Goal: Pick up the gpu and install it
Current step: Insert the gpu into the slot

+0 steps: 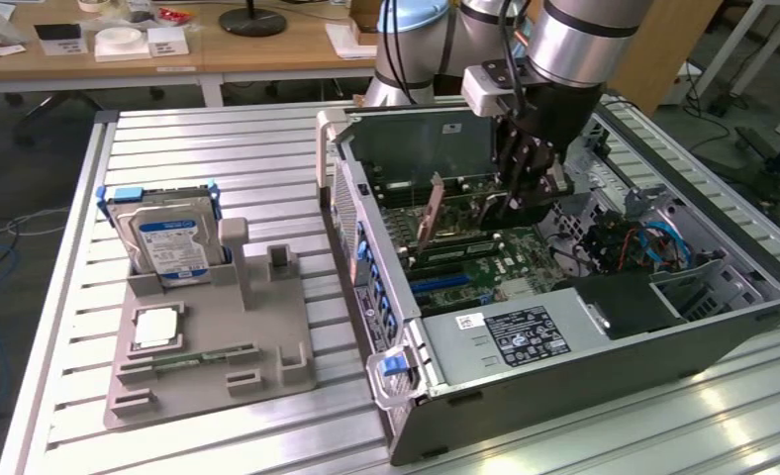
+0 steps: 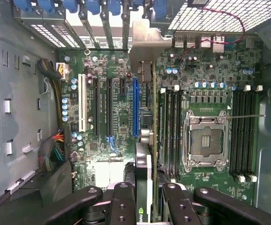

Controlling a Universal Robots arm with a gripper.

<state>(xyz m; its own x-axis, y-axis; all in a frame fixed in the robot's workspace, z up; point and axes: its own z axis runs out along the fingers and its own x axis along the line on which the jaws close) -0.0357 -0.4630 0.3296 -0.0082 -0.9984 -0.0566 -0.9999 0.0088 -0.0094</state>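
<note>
The gpu (image 2: pixel 144 165) is a thin card seen edge-on, dark with a green logo near my fingers (image 2: pixel 124 199). My gripper (image 2: pixel 147 193) is shut on it, one finger on each face. The card stands upright inside the open computer case (image 1: pixel 363 228), just beside the long blue slot (image 2: pixel 135 108) of the motherboard (image 2: pixel 119 119). Its silver bracket (image 2: pixel 148 42) is still short of the case's rear slot openings. In the exterior view my gripper (image 1: pixel 520 198) is down inside the case with the gpu (image 1: pixel 434 210) reaching towards the rear wall. Whether the card's edge sits in a slot is hidden.
The CPU socket (image 2: pixel 206 140) and memory slots (image 2: pixel 242 131) lie close beside the card. A power supply (image 1: pixel 523 336) lies along one side of the case, and coloured cables (image 1: pixel 641 242) are towards its other end. On the exterior view's left a grey fixture (image 1: pixel 264 346) holds a hard drive (image 1: pixel 168 242) and a memory stick (image 1: pixel 205 358).
</note>
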